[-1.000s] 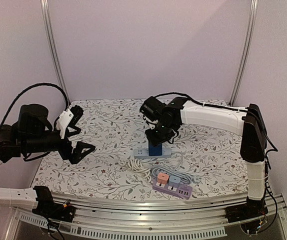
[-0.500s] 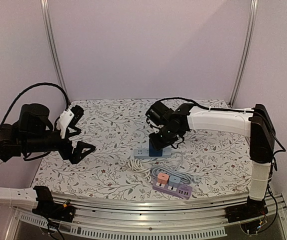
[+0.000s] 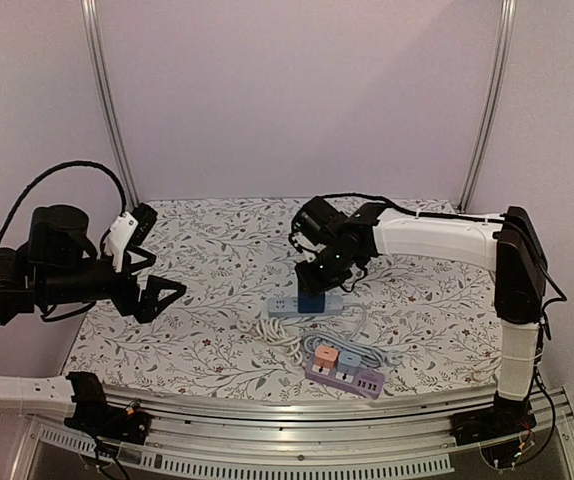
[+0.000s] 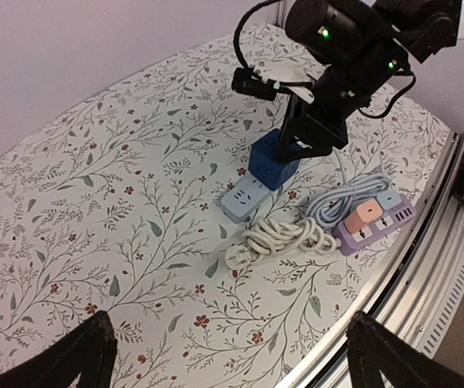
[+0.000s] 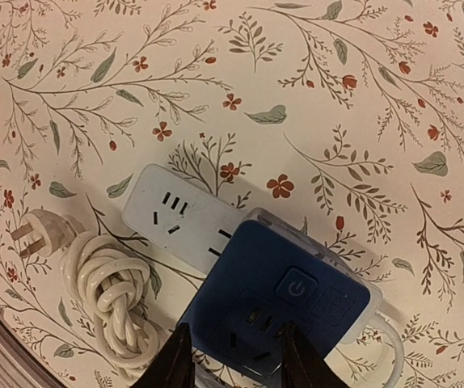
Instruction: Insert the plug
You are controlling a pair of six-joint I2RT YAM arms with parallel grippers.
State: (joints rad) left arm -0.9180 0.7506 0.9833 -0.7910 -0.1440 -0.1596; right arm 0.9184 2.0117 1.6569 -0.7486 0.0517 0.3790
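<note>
The plug is a blue cube [image 3: 312,300] with a power button and sockets on its faces. It sits on the right half of a white power strip [image 3: 282,306] at mid-table. My right gripper [image 3: 321,277] reaches down from above and is part open at the cube. In the right wrist view its fingertips [image 5: 175,356] straddle the near part of the blue cube [image 5: 288,291], which covers part of the white strip [image 5: 175,210]. My left gripper [image 3: 152,265] hangs open at the far left, holding nothing. From there it sees the cube [image 4: 274,158] and strip [image 4: 244,196].
A knotted white cable [image 3: 277,332] with its flat plug [image 5: 34,234] lies just in front of the strip. A purple power strip [image 3: 345,372] with pink and blue blocks and a pale blue cord [image 3: 367,340] lies near the front rail [image 3: 297,408].
The right gripper has stayed at the blue cube, which was already on the white strip. The left arm has drawn back slightly to the left.
</note>
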